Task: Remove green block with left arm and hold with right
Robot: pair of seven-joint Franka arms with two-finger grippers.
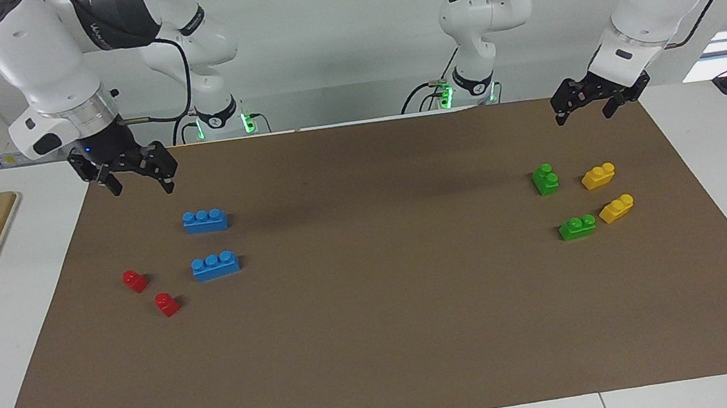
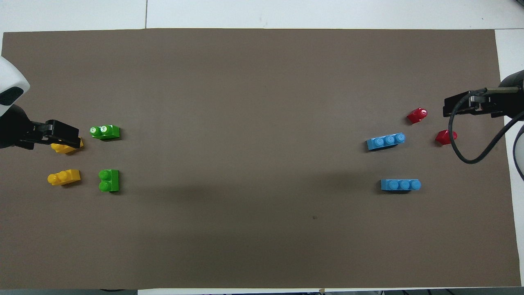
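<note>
Bricks lie loose on the mat [image 1: 380,340]: green block [image 1: 545,179] at three o'clock by a yellow [image 1: 598,176]. Left gripper [image 1: 579,105] and right gripper [image 1: 135,178] hang spread apart, empty.

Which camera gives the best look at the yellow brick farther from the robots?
The facing view: the small yellow plastic two-stud brick shows whole there. In the overhead view, the left tool hanging above covers part of that brick.
</note>
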